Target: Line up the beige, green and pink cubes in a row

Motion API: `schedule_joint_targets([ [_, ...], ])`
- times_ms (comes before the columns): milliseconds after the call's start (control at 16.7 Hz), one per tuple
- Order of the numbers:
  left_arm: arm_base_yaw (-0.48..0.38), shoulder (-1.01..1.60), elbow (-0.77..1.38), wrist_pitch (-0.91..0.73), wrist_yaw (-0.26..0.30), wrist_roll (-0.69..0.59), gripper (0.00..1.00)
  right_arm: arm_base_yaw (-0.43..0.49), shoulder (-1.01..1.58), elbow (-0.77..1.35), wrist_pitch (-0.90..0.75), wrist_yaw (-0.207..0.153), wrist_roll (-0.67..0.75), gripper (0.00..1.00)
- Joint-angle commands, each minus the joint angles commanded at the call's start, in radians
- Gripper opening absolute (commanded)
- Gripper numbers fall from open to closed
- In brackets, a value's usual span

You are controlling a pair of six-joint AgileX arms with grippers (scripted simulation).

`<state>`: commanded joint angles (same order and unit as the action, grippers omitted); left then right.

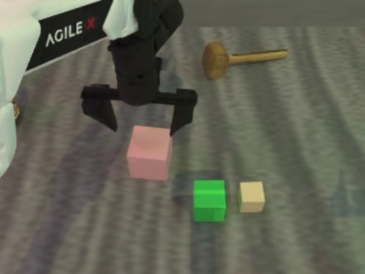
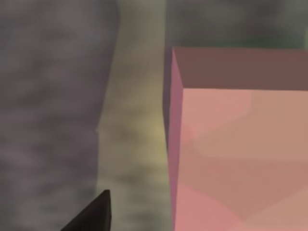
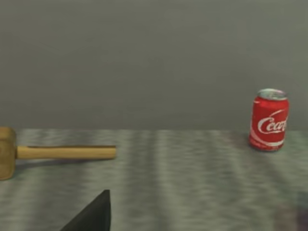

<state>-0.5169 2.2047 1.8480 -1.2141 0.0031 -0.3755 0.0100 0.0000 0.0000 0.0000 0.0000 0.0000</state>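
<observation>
Top view: left gripper [image 1: 142, 117], fingers apart, hovers at the pink cube [image 1: 149, 152] left of centre; green cube [image 1: 209, 200] and beige cube [image 1: 251, 197] sit lower right; right gripper's fingers: cannot tell.

Up top, the overhead camera looks steeply down on the table [image 1: 296, 114], close enough that the left arm [image 1: 63, 34] fills the upper left corner. It takes in the pink cube [image 1: 149, 152], the green cube [image 1: 209, 200], the beige cube [image 1: 251, 196] and the mallet [image 1: 242, 57].

The left wrist camera sits very near the pink cube [image 2: 236, 144], which fills half its frame; that cube is what it shares with the overhead view.

The right wrist camera rides low, looking level across the tabletop to the mallet [image 3: 53, 154], shared with the overhead view, and a red can [image 3: 268, 119].
</observation>
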Motion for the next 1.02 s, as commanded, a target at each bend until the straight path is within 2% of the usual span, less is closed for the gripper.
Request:
schedule_joint_targets([
  [360, 0.003, 0.006, -0.014, 0.017, 0.000, 0.002, 1.00, 0.000, 0.000, 0.000, 0.000, 0.000, 0.000, 1.00],
  [780, 0.002, 0.087, -0.184, 0.278, 0.001, 0.003, 1.00, 0.000, 0.000, 0.000, 0.000, 0.000, 0.000, 1.00],
  [1020, 0.002, 0.099, -0.203, 0.302, 0.001, 0.003, 1.00, 0.000, 0.000, 0.000, 0.000, 0.000, 0.000, 1.00],
])
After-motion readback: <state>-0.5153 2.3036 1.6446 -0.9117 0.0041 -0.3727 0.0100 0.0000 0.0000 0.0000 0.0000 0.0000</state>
